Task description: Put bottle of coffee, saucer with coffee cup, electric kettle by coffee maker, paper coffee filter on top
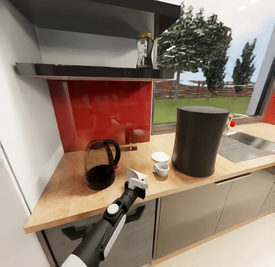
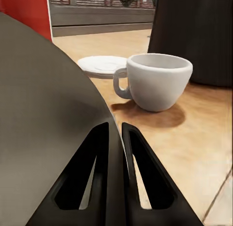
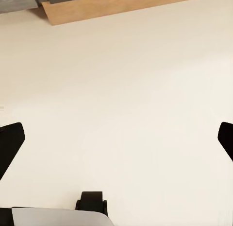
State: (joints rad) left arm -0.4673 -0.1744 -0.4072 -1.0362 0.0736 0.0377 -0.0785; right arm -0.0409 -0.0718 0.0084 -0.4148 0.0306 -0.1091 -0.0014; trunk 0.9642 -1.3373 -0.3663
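Your left gripper point(image 1: 136, 181) is pinched shut on the filter point(image 1: 134, 173), which rises above it. The coffee maker point(image 1: 198, 140) stands to its right, past the cup point(image 1: 162, 168), top well above. Your right gripper point(image 3: 116, 143) seems wide open, empty, over floor

I see a glossy red backsplash panel point(image 1: 101, 114), a small brown-filled glass jar point(image 1: 133, 140) before it, and an inset steel sink point(image 1: 244, 144) near the window point(image 1: 206, 68).
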